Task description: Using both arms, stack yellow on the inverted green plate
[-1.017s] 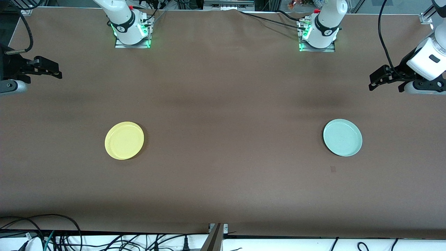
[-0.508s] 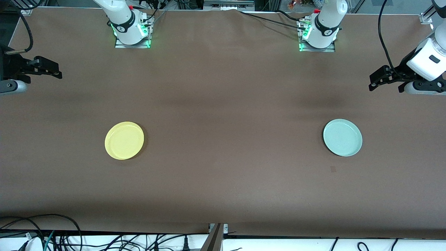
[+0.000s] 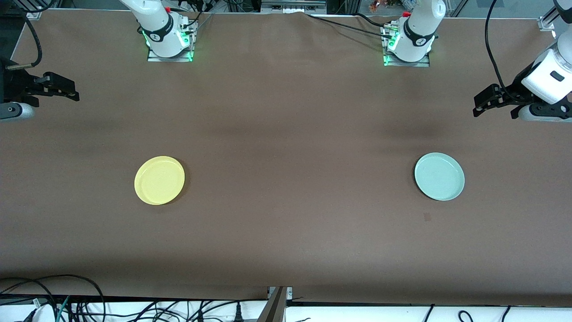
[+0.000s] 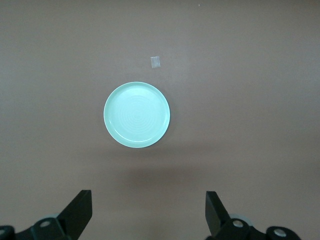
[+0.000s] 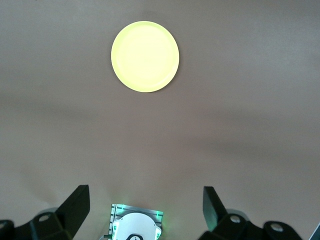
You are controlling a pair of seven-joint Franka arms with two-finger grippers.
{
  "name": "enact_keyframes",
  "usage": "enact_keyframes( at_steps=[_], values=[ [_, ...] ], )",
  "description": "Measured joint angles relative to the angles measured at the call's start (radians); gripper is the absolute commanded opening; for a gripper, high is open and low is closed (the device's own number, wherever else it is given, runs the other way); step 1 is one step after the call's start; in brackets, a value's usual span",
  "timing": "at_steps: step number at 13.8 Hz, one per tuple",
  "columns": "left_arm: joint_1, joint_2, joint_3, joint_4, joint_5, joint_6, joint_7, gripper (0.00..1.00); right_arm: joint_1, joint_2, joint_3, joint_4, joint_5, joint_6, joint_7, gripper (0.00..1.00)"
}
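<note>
Round smooth yellow plate [image 3: 159,180] lying on brown table [image 3: 286,134], round ringed green plate [image 3: 439,176] lying well apart, left gripper [image 3: 480,105] and right gripper [image 3: 71,93] hanging wide open, holding nothing

- Table [image 3: 286,112] covered in brown cloth.
- Yellow plate [image 3: 159,180] lies toward the right arm's end.
- Green plate [image 3: 439,176] lies toward the left arm's end, well apart.
- Small pale patch [image 3: 427,217] lies just nearer the camera than the green plate.
</note>
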Motion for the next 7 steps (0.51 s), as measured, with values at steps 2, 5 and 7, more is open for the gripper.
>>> enact_keyframes(
  at_steps=[2,5,7],
  values=[
    [0.0,0.002,0.0,0.003,0.0,0.001,0.0,1.0,0.0,0.0,0.0,0.0,0.0,0.0,0.0,1.0],
    [0.0,0.018,0.0,0.029,0.0,0.004,0.001,1.0,0.0,0.0,0.0,0.0,0.0,0.0,0.0,1.0],
    [0.0,0.054,0.0,0.077,0.0,0.009,0.0,1.0,-0.001,0.0,-0.001,0.0,0.0,0.0,0.0,1.0]
  ],
)
